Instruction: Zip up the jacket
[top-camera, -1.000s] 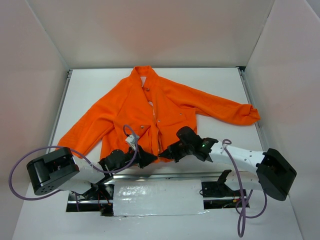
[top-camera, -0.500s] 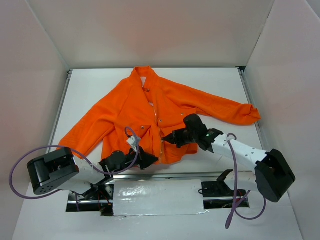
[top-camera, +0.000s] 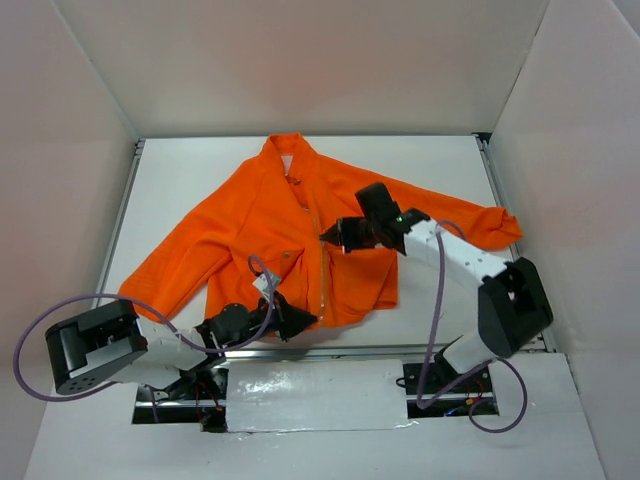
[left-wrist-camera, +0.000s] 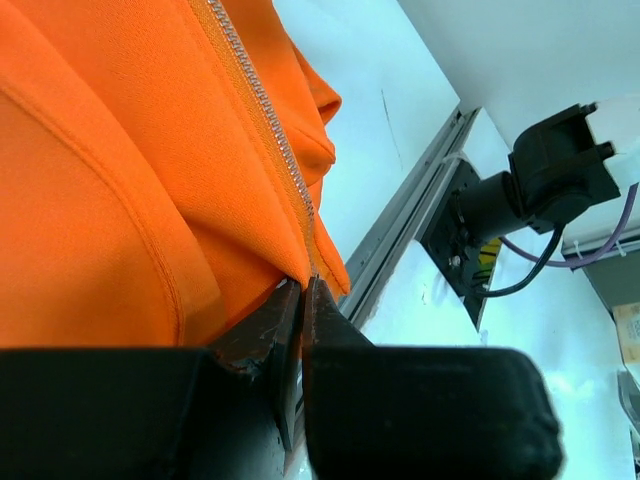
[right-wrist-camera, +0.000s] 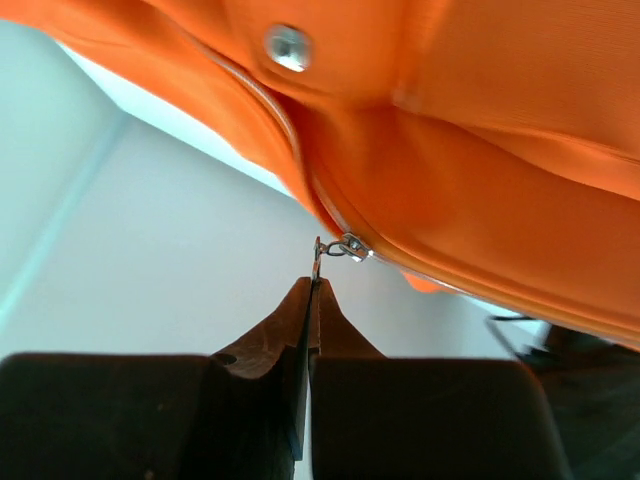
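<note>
Here, the orange jacket (top-camera: 250, 225) lies flat on the white worktop (top-camera: 430, 165), collar (top-camera: 285, 150) at the far end, while the right jaws, pressed together on the small metal zipper pull (right-wrist-camera: 319, 250), hold it about midway up the front. The left jaws, nearly shut, pinch the hem at the bottom end of the zipper (left-wrist-camera: 262, 110), nearest the arms' bases. The zipper's long axis runs straight away from the left jaws, past the right jaws and on to the collar, so the unclosed stretch appears to lie just beyond the right jaws.
</note>
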